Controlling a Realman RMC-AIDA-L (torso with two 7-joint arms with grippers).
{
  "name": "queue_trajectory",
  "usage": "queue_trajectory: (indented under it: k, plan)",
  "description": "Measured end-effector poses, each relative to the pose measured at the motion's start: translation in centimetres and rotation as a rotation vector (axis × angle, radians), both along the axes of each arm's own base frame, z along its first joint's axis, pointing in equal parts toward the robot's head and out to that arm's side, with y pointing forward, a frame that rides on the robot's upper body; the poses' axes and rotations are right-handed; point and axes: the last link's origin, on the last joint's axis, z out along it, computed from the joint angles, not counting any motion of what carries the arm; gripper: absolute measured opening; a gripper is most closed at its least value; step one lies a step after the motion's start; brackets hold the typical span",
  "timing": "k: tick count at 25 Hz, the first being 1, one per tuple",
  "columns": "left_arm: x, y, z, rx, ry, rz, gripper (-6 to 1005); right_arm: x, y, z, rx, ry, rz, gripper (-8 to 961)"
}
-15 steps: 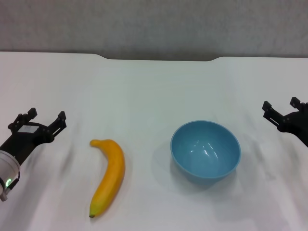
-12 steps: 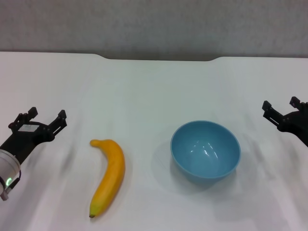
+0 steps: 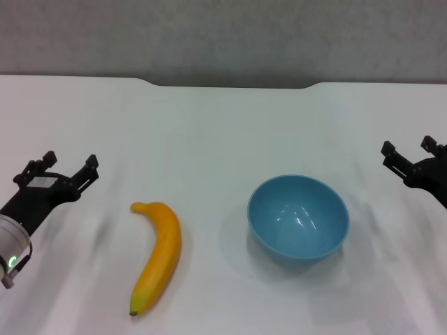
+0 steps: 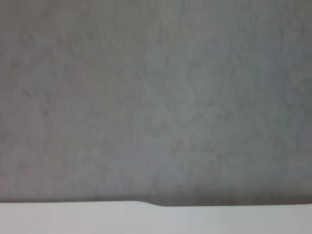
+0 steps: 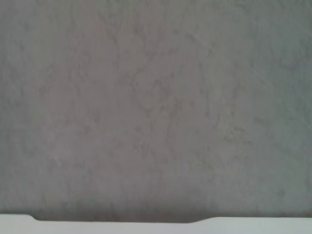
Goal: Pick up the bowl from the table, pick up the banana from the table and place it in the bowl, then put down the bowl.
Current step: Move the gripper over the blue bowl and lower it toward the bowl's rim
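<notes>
Light-blue, the bowl (image 3: 298,218) sits on our white table (image 3: 209,132) right of centre, the banana (image 3: 158,253) lying apart on its left. Our left gripper (image 3: 59,167) and right gripper (image 3: 413,153) hover wide open and empty at the table's left and right sides.

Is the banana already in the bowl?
No, the banana lies on the table, apart from the empty bowl on its right.

Arms cropped at the picture edges

The right gripper (image 3: 413,154) is cut at the head view's right edge, its arm unseen; the left gripper (image 3: 59,167) is followed by an arm cropped behind it.
</notes>
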Motion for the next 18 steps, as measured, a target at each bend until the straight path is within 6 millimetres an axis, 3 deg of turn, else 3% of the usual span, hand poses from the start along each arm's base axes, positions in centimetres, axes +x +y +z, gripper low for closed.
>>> queue_trajectory:
  k: [10, 18]
  plan:
    - [-0.3, -0.4, 0.2, 0.002, -0.019, 0.002, 871, -2.3, 1.1, 0.2, -0.072, 0.104, 0.089, 888]
    - [-0.9, -0.9, 0.4, 0.002, -0.018, 0.018, 870, -4.8, 2.3, 3.1, -0.199, 0.184, 0.099, 889]
